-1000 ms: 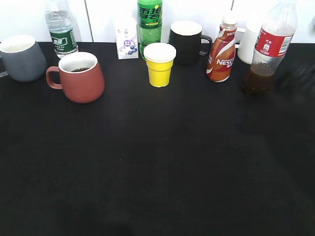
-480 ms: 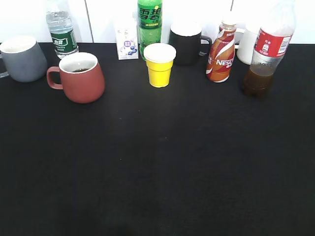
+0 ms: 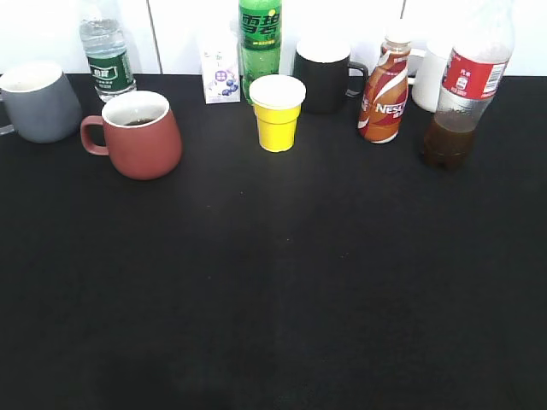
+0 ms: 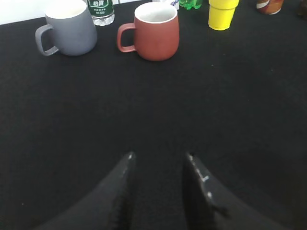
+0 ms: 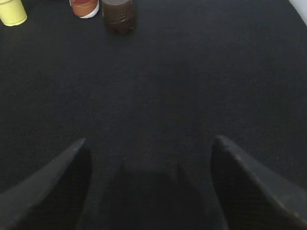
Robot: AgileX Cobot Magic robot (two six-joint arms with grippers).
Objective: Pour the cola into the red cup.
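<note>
Ahead and slightly left of the right gripper (image 5: 148, 158) stands the cola (image 5: 118, 14), well apart, at the far right of the table (image 3: 273, 282); jaws spread wide, holding nothing; clearly the nearer arm for the bottle. Upright, long axis vertical, mouth at the top lost against the white wall (image 3: 359, 17); red label high, dark liquid filling only the lower part; just beside the Nescafe bottle (image 3: 383, 85) to its left, with a white mug (image 3: 425, 81) close behind.

Far across the table, at rear left, sits the cup (image 3: 137, 134); upright, opening upward, handle pointing left toward the grey mug (image 3: 36, 101); a little dark liquid apparently already inside. Ahead and a touch right of the left gripper (image 4: 158, 160), well apart; jaws parted with a modest gap, empty.

Judged from this: a straight forward reach by the right arm to grasp the bottle across its vertical axis, then a long carry leftward past the yellow cup (image 3: 277, 113) and green bottle (image 3: 260, 47); crowding by the Nescafe bottle the likeliest trouble.
</note>
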